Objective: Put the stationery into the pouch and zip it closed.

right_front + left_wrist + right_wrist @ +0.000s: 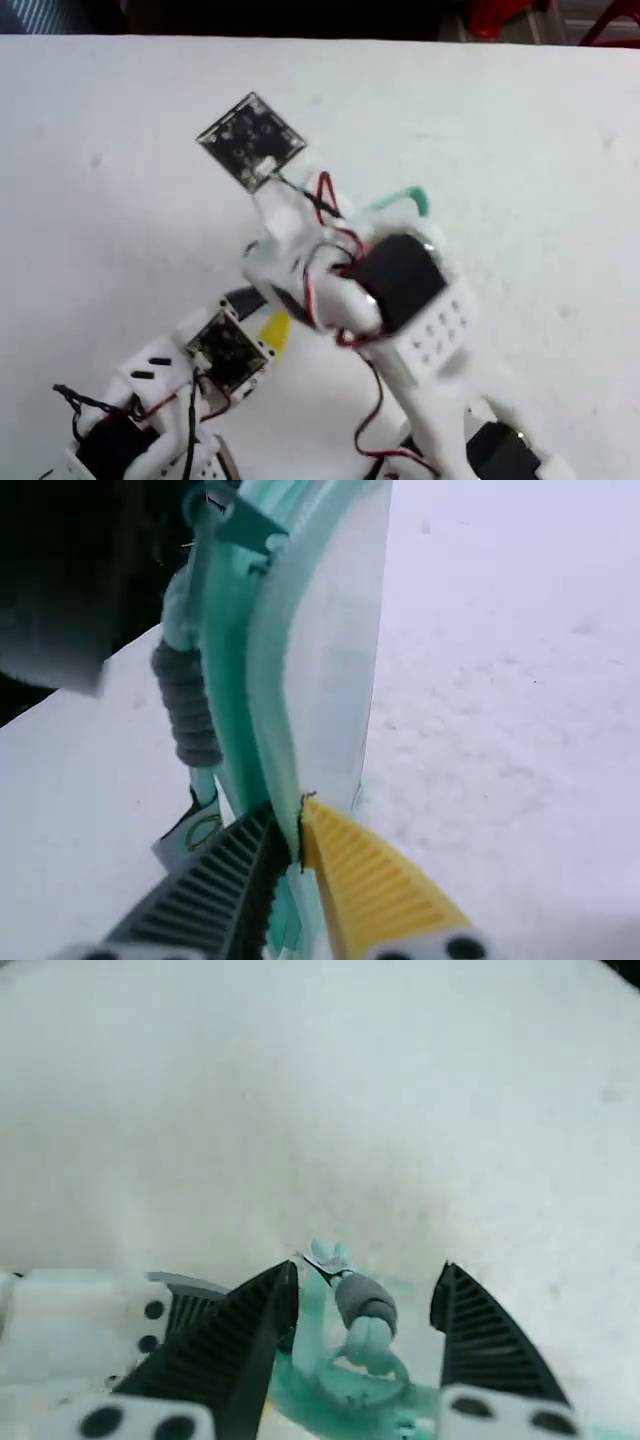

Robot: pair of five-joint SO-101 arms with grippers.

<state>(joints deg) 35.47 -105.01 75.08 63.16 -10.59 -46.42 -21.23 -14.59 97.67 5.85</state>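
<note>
A translucent teal pouch (320,650) stands on edge, and my left gripper (295,815) is shut on its rim, pinched between the grey finger and the yellow finger (370,880). The zip pull, a teal cord with a grey bead (185,705), hangs beside that rim. My right gripper (368,1268) is open, its black fingers (240,1330) on either side of the grey bead (365,1305) without touching it. From above, the right arm covers most of the pouch; a green strip (408,200) sticks out, and the left gripper (262,318) sits just under that arm.
The white table (100,200) has wide bare room to the left, right and far side of the arms. Its far edge (320,36) meets a dark background with a red object (500,15). Loose red and black cables (370,420) hang from the arms.
</note>
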